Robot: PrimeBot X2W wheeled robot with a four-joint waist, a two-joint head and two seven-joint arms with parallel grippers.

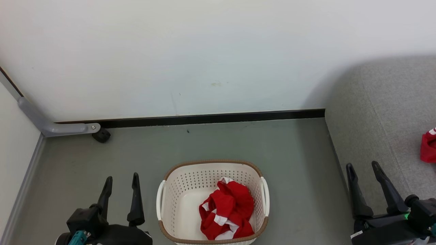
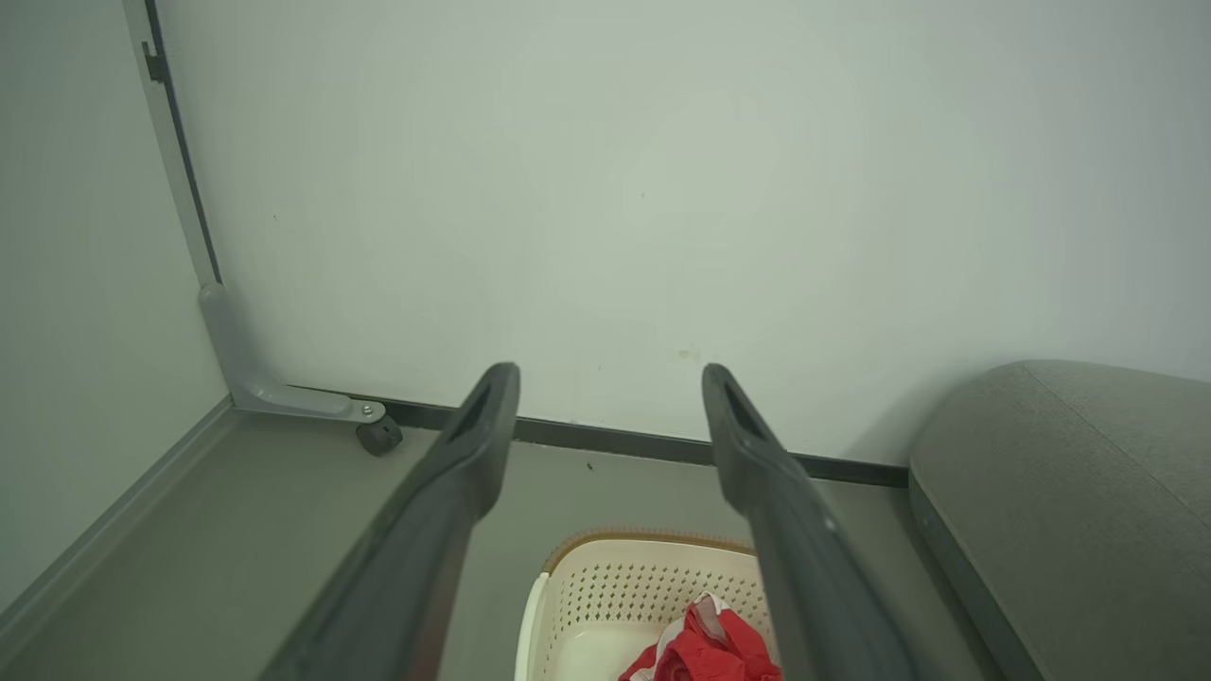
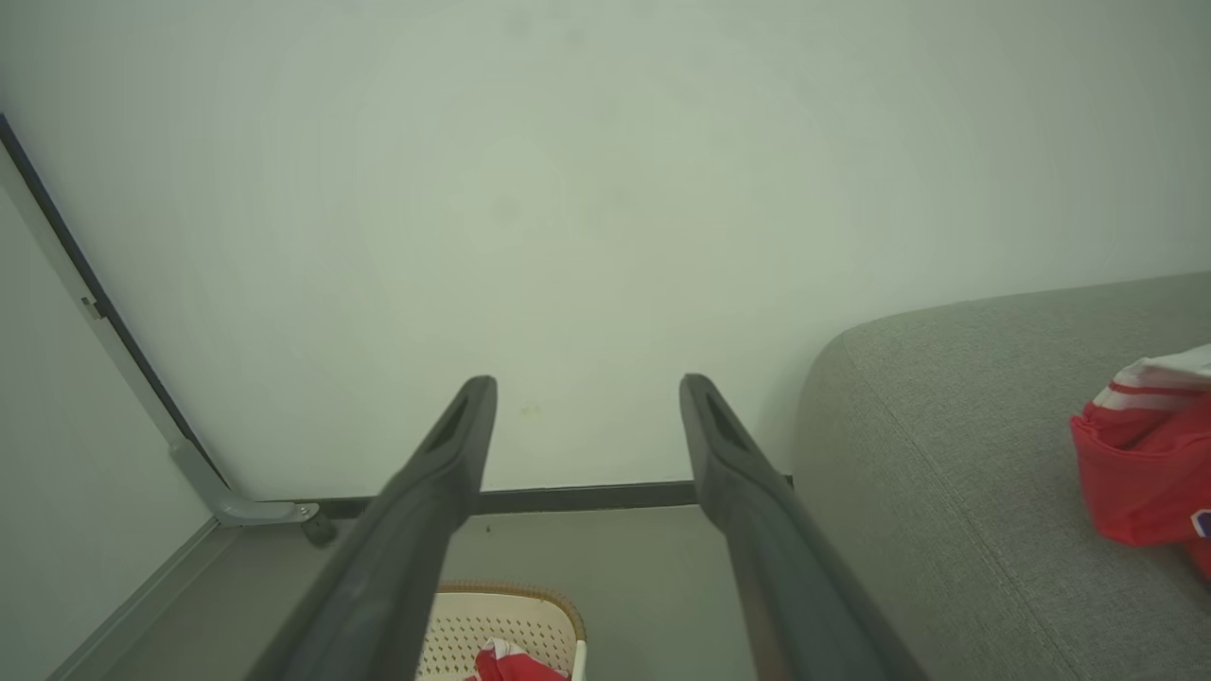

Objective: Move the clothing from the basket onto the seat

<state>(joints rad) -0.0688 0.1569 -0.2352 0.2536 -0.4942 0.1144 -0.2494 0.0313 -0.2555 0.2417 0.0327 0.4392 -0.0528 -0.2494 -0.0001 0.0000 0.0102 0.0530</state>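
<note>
A crumpled red garment with white trim (image 1: 227, 210) lies in the cream-white basket (image 1: 177, 190) on the floor; the left wrist view catches that clothing (image 2: 705, 653) and basket (image 2: 605, 605) low down. Another red garment (image 1: 429, 146) rests on the grey seat (image 1: 385, 112) at the right edge, also visible as clothing (image 3: 1140, 473) on the seat (image 3: 946, 454). My left gripper (image 1: 122, 182) hovers open and empty left of the basket. My right gripper (image 1: 363, 172) is open and empty over the seat's front edge.
A white wall (image 1: 204, 51) with a dark skirting strip (image 1: 211, 119) closes the back. At the left corner a grey bracket (image 1: 51, 126) ends in a small black caster (image 1: 101, 135). Grey floor (image 1: 289, 163) surrounds the basket.
</note>
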